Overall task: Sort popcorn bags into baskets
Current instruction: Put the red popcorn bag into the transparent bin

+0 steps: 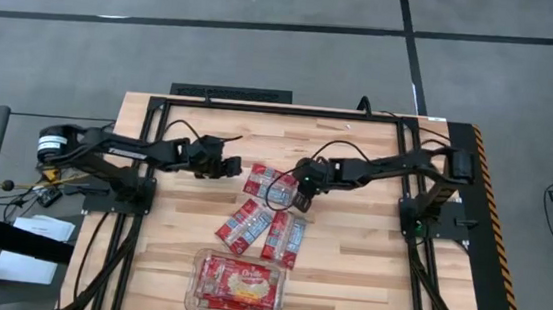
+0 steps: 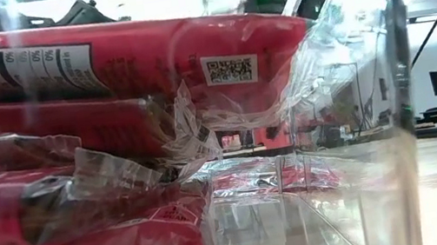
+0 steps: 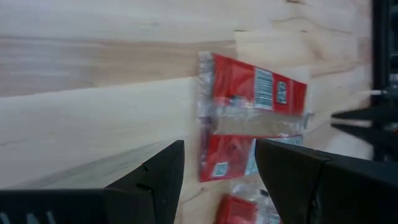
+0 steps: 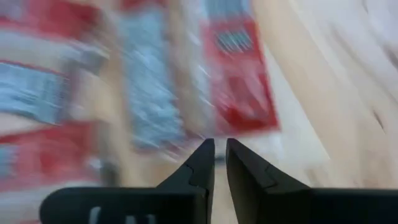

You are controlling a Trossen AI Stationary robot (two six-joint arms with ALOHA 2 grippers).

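Note:
Three red popcorn bags lie flat on the wooden table: one (image 1: pixel 267 184) between the grippers, and two (image 1: pixel 243 224) (image 1: pixel 284 238) nearer the front. Several more fill the clear tub (image 1: pixel 195 286) at the near edge; the low view looks through its wall (image 2: pixel 376 115) at that stacked red bags (image 2: pixel 63 85). My left gripper (image 1: pixel 227 166) is open and hovers just left of the middle bag (image 3: pixel 252 115), touching nothing. My right gripper (image 1: pixel 303 198) is shut (image 4: pixel 220 144) and stands at that bag's right end, over blurred bags (image 4: pixel 239 81); no contact shows.
Black frame rails (image 1: pixel 155 165) run along both sides and the far edge of the table, with the arm bases mounted on them. Bare wood (image 1: pixel 368 253) lies right of the bags and between the loose bags and the tub.

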